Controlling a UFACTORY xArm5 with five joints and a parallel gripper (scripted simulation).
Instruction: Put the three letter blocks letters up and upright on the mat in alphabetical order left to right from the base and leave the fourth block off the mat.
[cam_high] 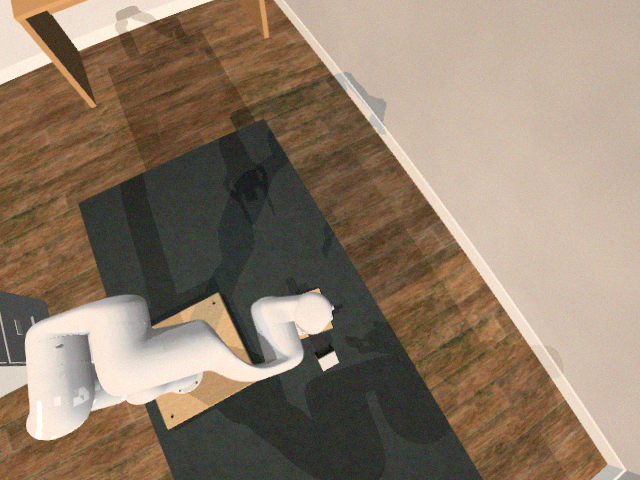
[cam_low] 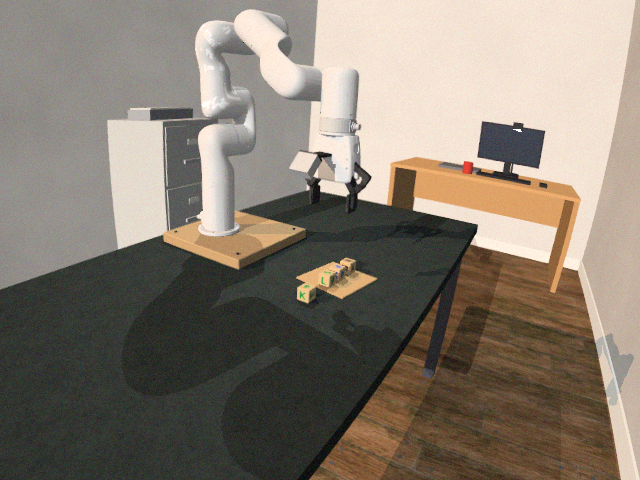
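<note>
In the exterior view a thin tan mat [cam_low: 341, 281] lies on the dark table. Three wooden blocks stand on it in a close row: one with a green L on its side [cam_low: 325, 279], one with a blue mark [cam_low: 338, 271] and one at the far end [cam_low: 348, 265]. A fourth block with a green K on its side [cam_low: 307, 293] sits at the near-left end of the row, at or just off the mat's edge. My gripper [cam_low: 331, 202] is open and empty, high above the mat. In the overhead view my arm [cam_high: 289, 330] hides the blocks and most of the mat.
My base stands on a wooden plate [cam_low: 235, 238] to the left of the mat. The table's right edge [cam_low: 444, 289] runs close beyond the mat. A filing cabinet [cam_low: 155, 170] and a desk with a monitor [cam_low: 480, 191] stand off the table.
</note>
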